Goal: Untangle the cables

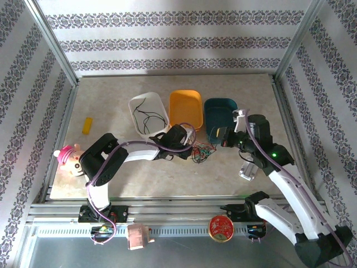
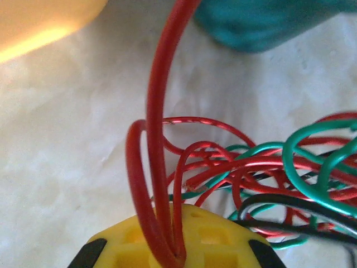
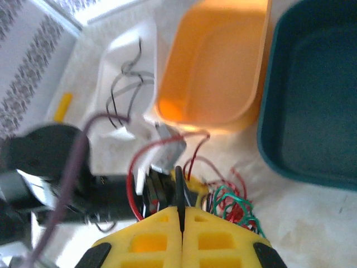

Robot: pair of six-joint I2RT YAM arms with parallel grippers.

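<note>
Left gripper [image 2: 178,251] pinches red cable [image 2: 159,139] loop; right gripper [image 3: 181,223] closed, apparently on black cable [image 3: 177,178]. Tangle [image 1: 202,152] on surface [image 1: 139,176], just near-side of orange tray [image 1: 187,109]. Draw apart slowly, watching snags.

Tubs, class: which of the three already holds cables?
The white tub, leftmost: black cables lie inside; the orange tub and teal tub hold none.

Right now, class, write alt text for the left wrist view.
The left gripper is shut on a red cable looping up from a tangle of red, green and black cables on the pale table.
</note>
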